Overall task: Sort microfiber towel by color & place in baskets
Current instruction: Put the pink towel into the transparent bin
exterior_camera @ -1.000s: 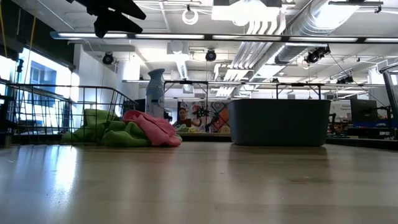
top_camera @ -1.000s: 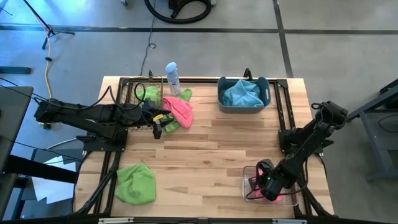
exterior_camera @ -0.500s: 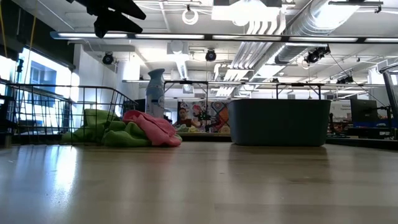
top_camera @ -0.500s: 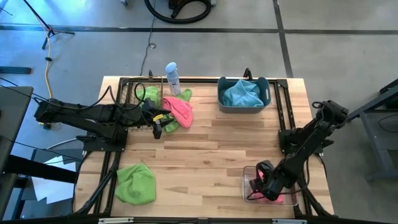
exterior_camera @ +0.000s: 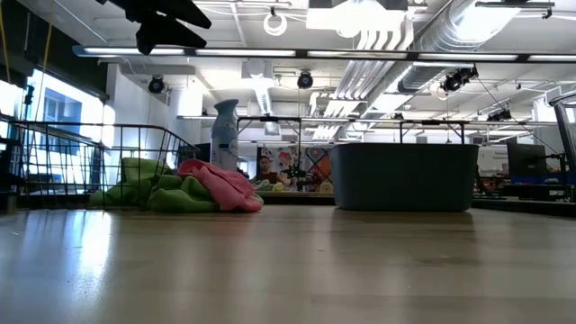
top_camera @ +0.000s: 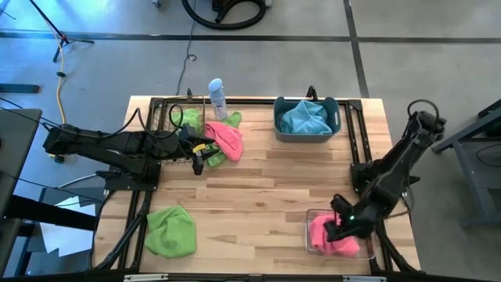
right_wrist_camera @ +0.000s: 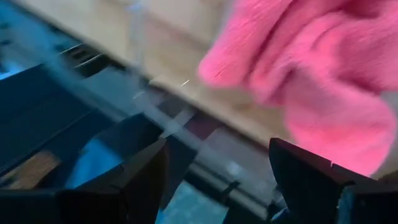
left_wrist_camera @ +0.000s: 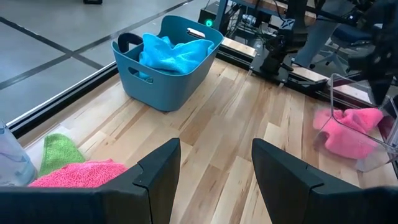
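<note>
My right gripper (top_camera: 338,225) (right_wrist_camera: 217,180) hangs open just above the clear box (top_camera: 368,249) at the near right. A pink towel (top_camera: 327,235) (right_wrist_camera: 323,81) lies bunched inside that box. My left gripper (top_camera: 198,162) (left_wrist_camera: 214,180) stands open with nothing between its fingers, beside a second pink towel (top_camera: 227,139) (exterior_camera: 220,184). That towel lies over green cloth at the open side of the black wire basket (top_camera: 168,117). A green towel (top_camera: 171,229) lies on the table at the near left. A teal towel (top_camera: 305,117) fills the blue tub (top_camera: 337,117).
A white-and-blue spray bottle (top_camera: 217,97) stands at the far edge beside the wire basket. Black frame rails run along the table's left, far and right sides. Bare wood spreads across the middle between the tub, the clear box and the green towel.
My right gripper has risen out of the clear box and tipped less steeply down. The pink towel stays behind in the box and shows more fully than before.
</note>
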